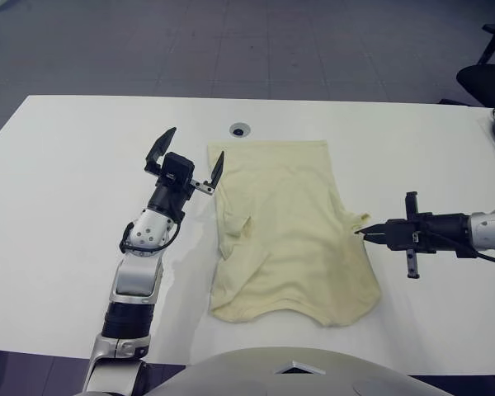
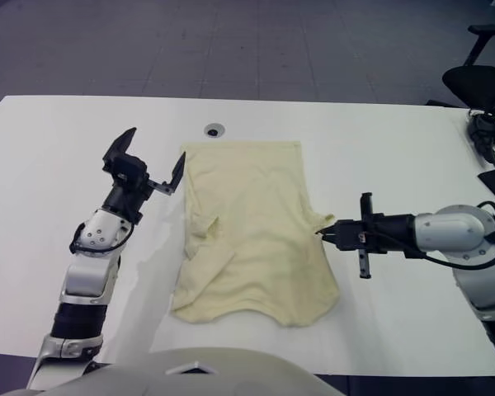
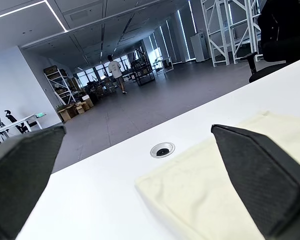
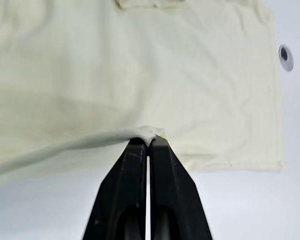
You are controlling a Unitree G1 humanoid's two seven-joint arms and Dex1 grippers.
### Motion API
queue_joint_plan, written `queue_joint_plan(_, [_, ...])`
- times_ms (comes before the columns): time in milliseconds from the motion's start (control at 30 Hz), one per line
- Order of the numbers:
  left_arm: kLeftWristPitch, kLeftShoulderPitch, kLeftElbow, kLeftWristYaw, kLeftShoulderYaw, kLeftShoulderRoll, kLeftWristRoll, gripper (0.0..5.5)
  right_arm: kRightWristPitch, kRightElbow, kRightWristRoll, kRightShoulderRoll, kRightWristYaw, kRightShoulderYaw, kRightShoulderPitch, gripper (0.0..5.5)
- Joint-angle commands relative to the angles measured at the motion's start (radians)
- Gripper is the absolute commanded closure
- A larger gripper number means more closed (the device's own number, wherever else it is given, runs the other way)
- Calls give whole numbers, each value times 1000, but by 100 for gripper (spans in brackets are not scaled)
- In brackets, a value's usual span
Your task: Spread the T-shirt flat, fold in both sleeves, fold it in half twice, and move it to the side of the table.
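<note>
A pale yellow T-shirt (image 1: 285, 227) lies on the white table (image 1: 66, 181), left sleeve folded inward, with a wrinkle near its left edge. My right gripper (image 1: 365, 233) is at the shirt's right edge, shut on a small pinch of the fabric (image 4: 149, 133), lifting it slightly. My left gripper (image 1: 186, 157) hovers open just left of the shirt's far left corner, fingers (image 3: 260, 170) spread wide and holding nothing.
A round cable grommet (image 1: 240, 129) sits in the table just beyond the shirt's far edge. Black office chairs (image 2: 478, 78) stand past the table's far right corner, with dark items (image 2: 488, 136) at the right edge. Bare tabletop lies on both sides of the shirt.
</note>
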Motion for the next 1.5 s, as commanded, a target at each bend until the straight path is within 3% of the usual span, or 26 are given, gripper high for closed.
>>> queue_joint_plan(33, [-13, -21, 25, -11, -26, -2, 17, 10, 18, 0, -64, 50, -8, 102, -80, 549])
queue_joint_plan(300, [-11, -34, 48, -42, -83, -9, 23, 10, 3, 70, -170, 154, -16, 268, -123, 549])
queue_joint_plan(800, [-2, -30, 37, -51, -95, 5, 20, 10, -7, 146, -214, 268, -79, 320, -137, 549])
queue_joint_plan(1100, [7, -24, 34, -76, -112, 12, 23, 10, 121, 88, -117, 267, -63, 263, -128, 393])
queue_joint_plan(1300, [40, 28, 12, -177, -154, 93, 45, 10, 166, 72, -46, 263, -93, 176, -114, 287])
queue_joint_plan(1500, [135, 35, 54, -261, -176, 179, 85, 10, 179, 134, -31, 337, -223, 102, -131, 180])
